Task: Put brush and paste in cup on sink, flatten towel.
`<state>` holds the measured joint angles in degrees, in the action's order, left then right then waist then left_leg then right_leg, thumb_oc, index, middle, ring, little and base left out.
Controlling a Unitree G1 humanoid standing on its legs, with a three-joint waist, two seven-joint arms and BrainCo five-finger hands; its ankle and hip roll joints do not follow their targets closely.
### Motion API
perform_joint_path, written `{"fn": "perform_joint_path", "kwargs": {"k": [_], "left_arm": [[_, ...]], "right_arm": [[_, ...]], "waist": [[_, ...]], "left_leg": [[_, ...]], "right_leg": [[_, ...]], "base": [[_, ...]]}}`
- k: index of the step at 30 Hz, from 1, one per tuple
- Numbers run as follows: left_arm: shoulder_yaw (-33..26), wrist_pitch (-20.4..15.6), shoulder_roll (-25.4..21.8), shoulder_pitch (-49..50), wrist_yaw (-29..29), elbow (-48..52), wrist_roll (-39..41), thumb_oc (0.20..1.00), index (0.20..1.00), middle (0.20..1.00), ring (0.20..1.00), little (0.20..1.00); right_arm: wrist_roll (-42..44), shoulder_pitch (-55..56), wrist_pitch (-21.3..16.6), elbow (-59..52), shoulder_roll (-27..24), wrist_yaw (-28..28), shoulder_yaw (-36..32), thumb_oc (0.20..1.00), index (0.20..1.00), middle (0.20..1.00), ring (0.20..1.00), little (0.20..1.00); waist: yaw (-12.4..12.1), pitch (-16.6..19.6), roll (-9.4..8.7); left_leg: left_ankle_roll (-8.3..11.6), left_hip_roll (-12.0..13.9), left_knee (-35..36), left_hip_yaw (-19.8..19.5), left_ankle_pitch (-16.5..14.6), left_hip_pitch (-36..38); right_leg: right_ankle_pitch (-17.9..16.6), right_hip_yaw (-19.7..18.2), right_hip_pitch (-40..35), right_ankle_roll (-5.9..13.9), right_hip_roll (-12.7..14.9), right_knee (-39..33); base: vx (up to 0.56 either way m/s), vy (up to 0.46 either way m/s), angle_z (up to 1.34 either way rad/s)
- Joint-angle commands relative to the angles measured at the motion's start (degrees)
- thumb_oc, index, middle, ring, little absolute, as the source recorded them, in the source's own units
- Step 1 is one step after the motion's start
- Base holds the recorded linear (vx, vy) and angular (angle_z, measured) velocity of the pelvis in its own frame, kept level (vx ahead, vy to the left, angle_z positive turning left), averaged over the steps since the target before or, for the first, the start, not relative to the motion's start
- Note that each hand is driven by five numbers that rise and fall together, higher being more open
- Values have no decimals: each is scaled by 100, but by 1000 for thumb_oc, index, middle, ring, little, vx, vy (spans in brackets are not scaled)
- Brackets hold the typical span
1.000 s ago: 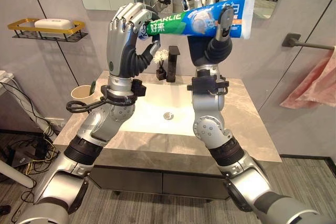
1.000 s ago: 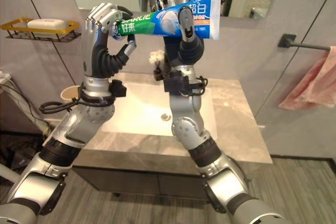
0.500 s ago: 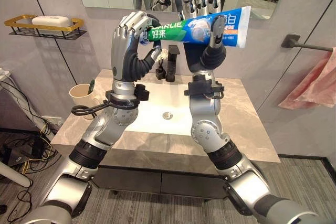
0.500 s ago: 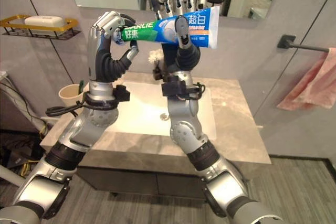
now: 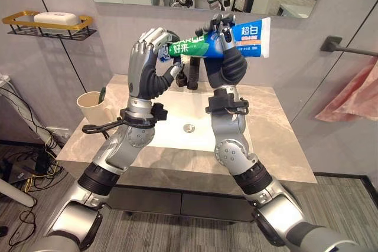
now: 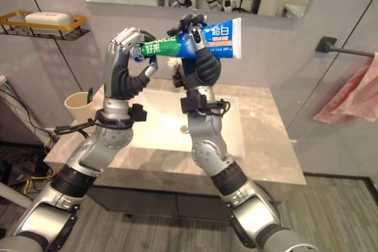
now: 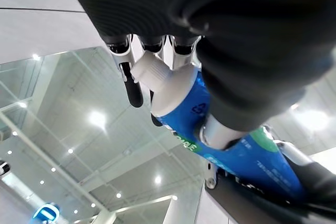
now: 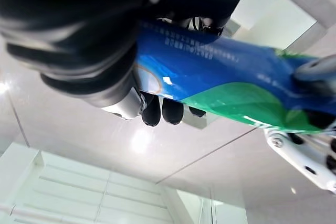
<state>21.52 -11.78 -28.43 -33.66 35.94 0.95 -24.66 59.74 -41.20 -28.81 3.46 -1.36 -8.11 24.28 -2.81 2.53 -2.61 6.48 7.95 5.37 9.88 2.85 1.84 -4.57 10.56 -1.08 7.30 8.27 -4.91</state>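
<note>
Spanning the lower scene, the grey stone table [image 5: 277, 146] is carrying a white sink [image 5: 195, 137] with a black faucet [image 5: 193, 74] behind it, while a pink towel [image 5: 351, 95] is hanging bunched from a wall rail at the right, not yet flattened. Raised above the sink, the blue-and-green toothpaste tube [image 5: 227, 38] is lying roughly level between both robot hands: the left robot hand [image 5: 147, 63] is curling its fingers round the green cap end, and the right robot hand [image 5: 227, 54] is clasping the blue middle. At the table's left end, the beige cup [image 5: 90, 105] is already holding a toothbrush [image 5: 103, 94]. Judging by this, the paste step is under way; next, the left hand should be releasing to reach toward the cup while the right keeps holding the tube.
</note>
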Motion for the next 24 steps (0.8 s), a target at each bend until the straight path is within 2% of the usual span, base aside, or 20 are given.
{"fn": "perform_joint_path", "kwargs": {"k": [1,3,4,5,6,12,15,16,17,19,21,23,24], "left_arm": [[-125,-83,-304,-330,87,193,261,407,407,407,407,407],[-194,-108,-345,-276,128,253,244,520,520,520,520,520],[-242,-116,-329,-242,237,278,166,727,727,727,727,727],[-246,-116,-328,-234,244,282,156,837,837,837,837,837],[-254,-131,-259,-134,287,333,140,1000,1000,1000,1000,1000],[-466,-145,-538,176,388,595,-56,1000,1000,1000,1000,1000],[-551,-161,-581,237,440,668,-70,1000,1000,1000,1000,1000],[-1073,-292,-871,730,659,917,-96,1000,1000,1000,1000,1000],[-1184,-302,-923,852,678,961,-93,1000,1000,1000,1000,1000],[-1727,-356,-1200,1560,729,918,2,1000,1000,1000,1000,1000],[-1919,-362,-1248,1775,760,889,69,1000,1000,1000,1000,1000],[-2306,-312,-1259,2400,900,226,421,1000,1000,1000,1000,1000],[-2311,-323,-1259,2398,905,215,427,1000,1000,1000,1000,1000]], "right_arm": [[-617,-491,-180,-109,-101,-214,-359,200,200,200,200,200],[-831,-474,-123,-212,-184,-315,-334,200,200,200,200,200],[-939,-503,-121,-216,-184,-357,-333,200,200,200,200,200],[-955,-504,-118,-220,-179,-373,-328,200,200,200,200,200],[-1060,-595,-129,-211,-176,-434,-369,200,200,200,200,200],[-1094,-876,-258,-113,-137,-586,-552,200,200,200,200,200],[-1120,-893,-272,-126,-150,-610,-554,200,200,200,200,200],[-1388,-1034,-269,-103,-282,-789,-609,200,200,200,200,200],[-1483,-1067,-246,-116,-306,-863,-600,200,200,200,200,200],[-1770,-1288,-157,-56,-471,-1026,-658,200,200,200,200,200],[-1836,-1371,-139,-9,-555,-1067,-708,200,200,200,200,200],[-1917,-1630,-84,258,-678,-1182,-706,200,200,200,200,200],[-1917,-1641,-89,267,-676,-1182,-700,200,200,200,200,200]], "waist": [[-137,-155,-300],[-144,-162,-300],[-158,-163,-309],[-153,-163,-308],[-189,-169,-319],[-410,-199,-333],[-421,-206,-338],[-629,-252,-359],[-642,-258,-363],[-861,-284,-392],[-938,-294,-406],[-1190,-333,-471],[-1177,-335,-469]], "left_leg": [[-12,113,-37,79,11,32],[-12,106,-37,65,16,12],[-13,98,-37,56,13,5],[-14,96,-37,54,13,3],[-20,83,-37,38,12,-11],[-30,30,-37,-67,29,-106],[-31,19,-37,-92,35,-126],[-33,-24,-37,-213,54,-213],[-33,-30,-37,-234,58,-229],[-38,-71,-37,-346,88,-313],[-42,-89,-37,-403,102,-348],[-34,-146,-37,-541,106,-432],[-42,-153,-37,-549,139,-453]], "right_leg": [[-484,8,-235,463,722,89],[-488,24,-231,463,731,92],[-491,31,-230,463,735,95],[-491,33,-229,464,737,95],[-497,53,-236,464,743,93],[-518,191,-276,481,809,94],[-513,212,-279,481,813,100],[-488,321,-305,471,841,145],[-479,345,-305,470,850,160],[-477,480,-352,462,877,179],[-478,532,-372,462,888,185],[-470,703,-457,478,919,180],[-497,708,-444,473,923,175]], "base": [[0,0,0],[-3,8,6],[-1,8,7],[8,4,4],[12,8,4],[3,4,9],[-2,-1,21],[2,-1,29],[7,-4,28],[13,-4,26],[2,-7,24],[5,-6,44],[-6,-5,26]]}}
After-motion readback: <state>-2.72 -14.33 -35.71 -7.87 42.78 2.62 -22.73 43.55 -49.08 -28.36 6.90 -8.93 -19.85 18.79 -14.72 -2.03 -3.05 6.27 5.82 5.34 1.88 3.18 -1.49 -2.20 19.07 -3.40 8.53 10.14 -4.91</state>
